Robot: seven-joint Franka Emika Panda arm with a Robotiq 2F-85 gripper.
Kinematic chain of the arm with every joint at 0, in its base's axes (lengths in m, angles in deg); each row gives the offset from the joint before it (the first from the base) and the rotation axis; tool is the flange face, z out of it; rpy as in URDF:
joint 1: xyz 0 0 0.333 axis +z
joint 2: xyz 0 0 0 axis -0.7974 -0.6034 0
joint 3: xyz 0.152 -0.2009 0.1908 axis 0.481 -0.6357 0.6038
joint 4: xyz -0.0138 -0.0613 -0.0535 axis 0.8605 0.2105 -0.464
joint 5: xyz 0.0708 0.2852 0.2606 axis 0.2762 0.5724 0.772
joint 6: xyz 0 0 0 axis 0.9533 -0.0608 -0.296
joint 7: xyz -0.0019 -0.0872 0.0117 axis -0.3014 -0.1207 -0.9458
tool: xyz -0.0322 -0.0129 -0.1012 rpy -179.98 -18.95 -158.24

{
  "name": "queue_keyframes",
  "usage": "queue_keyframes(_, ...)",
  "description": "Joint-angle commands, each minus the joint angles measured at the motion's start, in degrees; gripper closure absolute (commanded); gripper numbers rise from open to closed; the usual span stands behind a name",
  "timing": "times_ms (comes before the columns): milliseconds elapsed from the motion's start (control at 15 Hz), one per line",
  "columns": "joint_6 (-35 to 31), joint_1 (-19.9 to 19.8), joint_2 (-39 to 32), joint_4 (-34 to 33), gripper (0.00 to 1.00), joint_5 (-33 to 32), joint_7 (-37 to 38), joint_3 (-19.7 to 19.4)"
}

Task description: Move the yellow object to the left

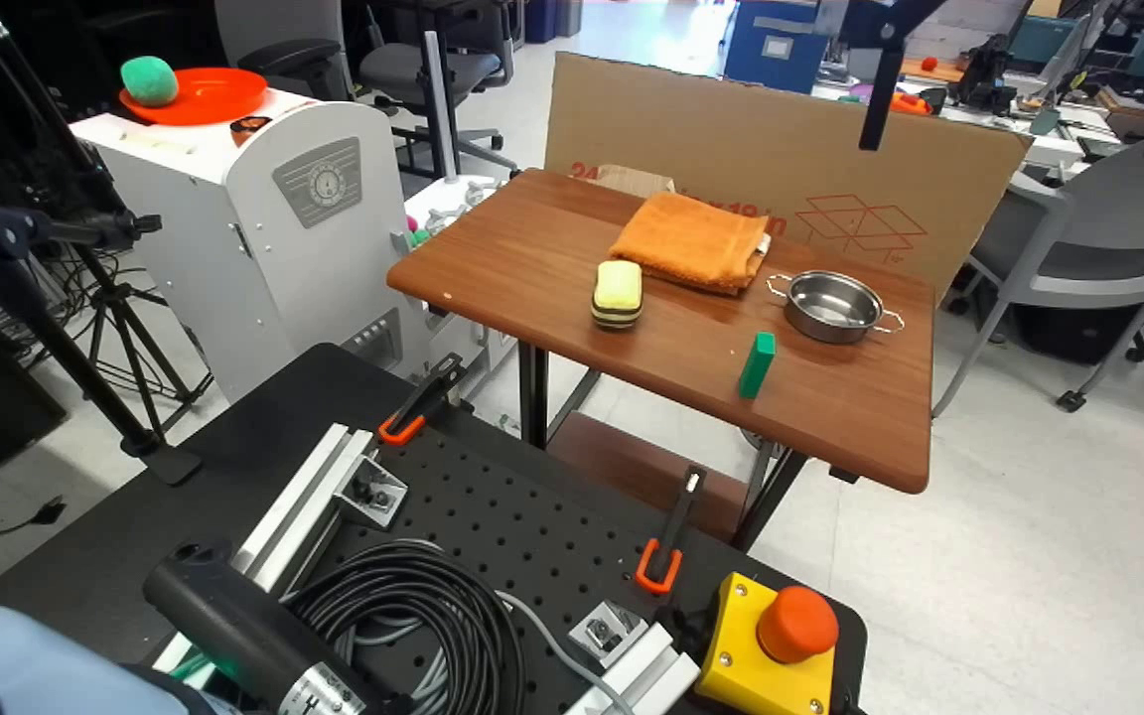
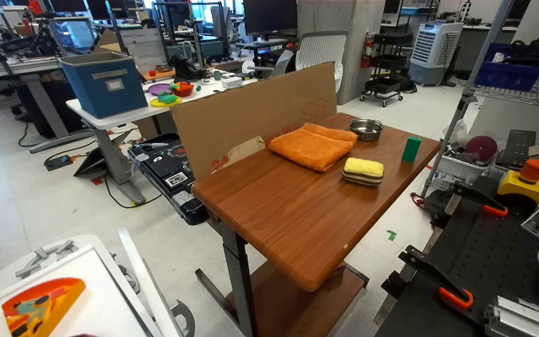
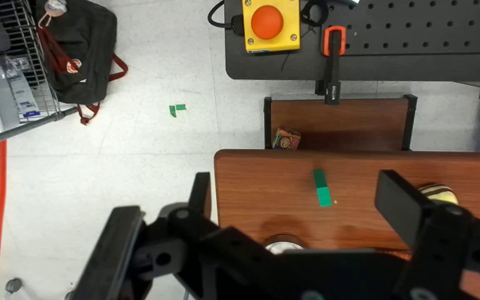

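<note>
The yellow object is a small rounded block with a pale-yellow top and dark-striped sides. It rests on the brown table in both exterior views (image 1: 619, 288) (image 2: 363, 169), in front of the orange cloth. In the wrist view the yellow object (image 3: 442, 195) is at the right, partly hidden behind a finger. My gripper (image 3: 300, 196) is open with nothing between its fingers, high above the table. In an exterior view the gripper (image 1: 1021, 154) hangs at the top right, away from the yellow object.
On the table (image 1: 522, 248) lie a folded orange cloth (image 1: 691, 241), a metal pot (image 1: 833, 308) and an upright green block (image 1: 758, 364). A cardboard panel (image 1: 781, 149) stands along the far edge. A black base table with an emergency stop (image 1: 771, 645) is in front.
</note>
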Motion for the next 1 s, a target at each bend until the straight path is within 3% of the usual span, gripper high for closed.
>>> queue_keyframes(0,0.1,0.0,0.0,-0.1,0.0,0.1,0.0,0.1)
queue_keyframes(467,0.1,0.0,0.0,-0.1,0.0,0.1,0.0,0.1)
queue_keyframes(600,0.8,0.5,-4.7,-1.6,0.0,0.4,2.1,1.0)
queue_keyframes(933,-0.5,8.5,-16.9,-5.2,0.0,13.3,-4.8,0.4)
